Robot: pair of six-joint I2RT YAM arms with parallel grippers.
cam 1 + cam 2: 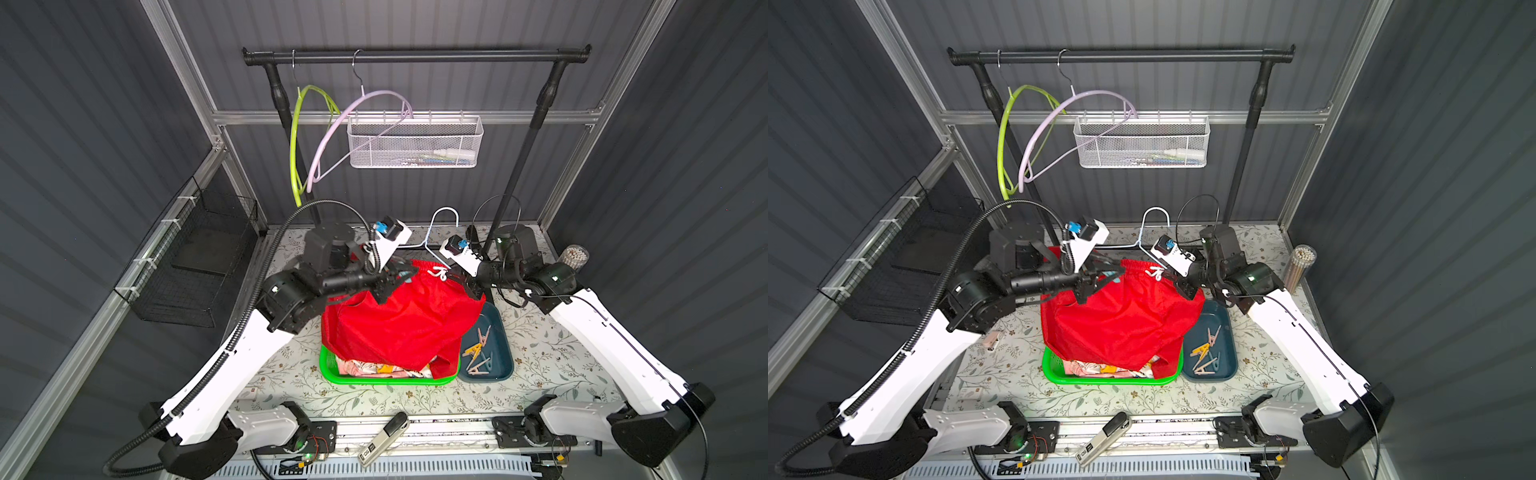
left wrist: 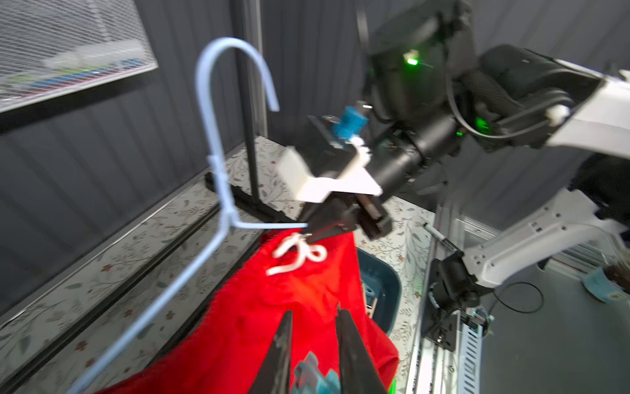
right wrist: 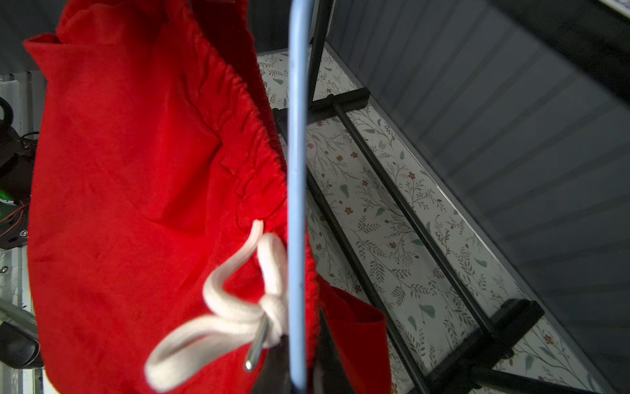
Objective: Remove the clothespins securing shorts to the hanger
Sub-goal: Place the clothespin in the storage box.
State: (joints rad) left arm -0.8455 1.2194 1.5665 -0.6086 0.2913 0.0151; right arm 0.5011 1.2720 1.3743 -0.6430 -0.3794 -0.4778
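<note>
The red shorts [image 1: 399, 328] are held up over the middle of the surface [image 1: 548, 357]. The waistband is raised along the wire of the pale blue wire hanger [image 2: 218, 174], and the legs are draped over the green basket [image 1: 374, 380].

The right claw [image 2: 308, 228] is pressed together on the hanger wire, just beside the white drawstring [image 3: 238, 317]. In the right wrist view the wire is seen passing straight between the jaws.

The left claw [image 2: 314, 319] is narrowly parted and pinches a light blue clothespin [image 2: 313, 375] at the opposite end of the waistband. Whether this clothespin is clamped on the fabric cannot be told.

Printed garments [image 1: 365, 368] are seen inside the basket, beneath the red cloth.

A dark blue tray [image 1: 505, 357] is set just beside the right side of the basket, toward the right edge of the surface. Loose clothespins [image 1: 478, 353], several beige-pink and one yellow, lie in it.
</note>
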